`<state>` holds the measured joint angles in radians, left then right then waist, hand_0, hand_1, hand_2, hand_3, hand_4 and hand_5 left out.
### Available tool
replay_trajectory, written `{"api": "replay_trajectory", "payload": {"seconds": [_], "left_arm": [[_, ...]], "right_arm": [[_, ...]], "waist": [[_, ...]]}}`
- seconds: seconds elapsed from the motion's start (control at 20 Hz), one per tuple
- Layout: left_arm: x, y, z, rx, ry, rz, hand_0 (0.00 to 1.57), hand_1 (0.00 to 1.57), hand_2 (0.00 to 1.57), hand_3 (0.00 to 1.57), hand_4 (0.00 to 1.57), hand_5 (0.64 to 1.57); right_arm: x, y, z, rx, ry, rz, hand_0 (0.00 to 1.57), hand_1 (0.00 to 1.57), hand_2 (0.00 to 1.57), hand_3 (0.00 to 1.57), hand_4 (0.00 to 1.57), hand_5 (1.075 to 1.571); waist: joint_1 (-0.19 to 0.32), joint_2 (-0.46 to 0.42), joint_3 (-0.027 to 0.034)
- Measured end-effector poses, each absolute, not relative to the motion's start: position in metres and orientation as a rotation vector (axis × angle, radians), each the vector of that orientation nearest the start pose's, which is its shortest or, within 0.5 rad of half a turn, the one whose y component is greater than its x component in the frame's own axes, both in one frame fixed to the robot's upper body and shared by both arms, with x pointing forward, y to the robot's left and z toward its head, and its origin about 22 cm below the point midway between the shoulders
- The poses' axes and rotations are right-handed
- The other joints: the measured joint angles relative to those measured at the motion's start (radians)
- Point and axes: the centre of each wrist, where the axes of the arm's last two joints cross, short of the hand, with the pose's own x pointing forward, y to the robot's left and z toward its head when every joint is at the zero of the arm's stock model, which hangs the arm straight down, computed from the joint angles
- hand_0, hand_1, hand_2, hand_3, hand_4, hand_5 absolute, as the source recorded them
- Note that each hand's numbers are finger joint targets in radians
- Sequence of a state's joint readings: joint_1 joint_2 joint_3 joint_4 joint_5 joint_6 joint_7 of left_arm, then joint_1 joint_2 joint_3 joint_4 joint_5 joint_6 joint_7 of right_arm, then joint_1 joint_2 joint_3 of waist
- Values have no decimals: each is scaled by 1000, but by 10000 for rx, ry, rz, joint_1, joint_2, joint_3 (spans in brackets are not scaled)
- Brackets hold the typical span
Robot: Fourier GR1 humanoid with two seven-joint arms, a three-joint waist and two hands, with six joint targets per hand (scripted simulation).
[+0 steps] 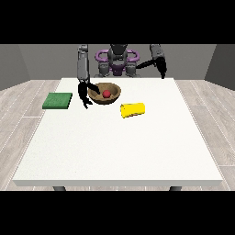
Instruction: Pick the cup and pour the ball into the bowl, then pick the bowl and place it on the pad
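Here the red ball (pixel 106 93) already sits inside the brown bowl (pixel 104 93), which stands upright near the far edge of the white counter (pixel 119 151), a little toward the view's left. Just beside the bowl, on the camera's side and to its right, the yellow cup (pixel 132 109) lies tipped over, its long axis running roughly left to right across the counter. The hand at the view's left (pixel 84 95) hangs at the bowl's left rim, one of its fingers stretching over the rim while the others point downward beside the wall; whether they are clamped on the bowl cannot be told. The pouring looks finished, so the step in hand appears to be taking up the bowl. The green pad (pixel 58 101) lies flat at the counter's left edge, leftward of both bowl and hand, so this nearer hand would carry the bowl sideways. The hand at the view's right (pixel 161 69) is raised, well apart; its fingers cannot be made out.
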<state>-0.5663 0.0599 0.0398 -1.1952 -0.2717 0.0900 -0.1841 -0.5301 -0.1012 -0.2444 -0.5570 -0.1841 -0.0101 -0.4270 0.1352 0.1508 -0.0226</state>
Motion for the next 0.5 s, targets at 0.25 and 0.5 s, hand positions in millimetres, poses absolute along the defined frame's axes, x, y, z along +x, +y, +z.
{"api": "replay_trajectory", "payload": {"seconds": [0.25, 0.5], "left_arm": [[369, 191, 70, 2072, -19060, -3336, 0, 0, 0, 0, 0, 1570], [365, 223, 50, 2411, -18348, -2911, 0, 0, 0, 0, 0, 1570]], "right_arm": [[339, -254, -78, -989, -14202, -1561, 1571, 1571, 1571, 1571, 1025, 1554], [345, -244, -74, -1375, -12587, -1053, 1571, 1571, 1571, 1571, 1028, 1554]], "waist": [[-65, -146, -2], [-501, -654, 147]]}}
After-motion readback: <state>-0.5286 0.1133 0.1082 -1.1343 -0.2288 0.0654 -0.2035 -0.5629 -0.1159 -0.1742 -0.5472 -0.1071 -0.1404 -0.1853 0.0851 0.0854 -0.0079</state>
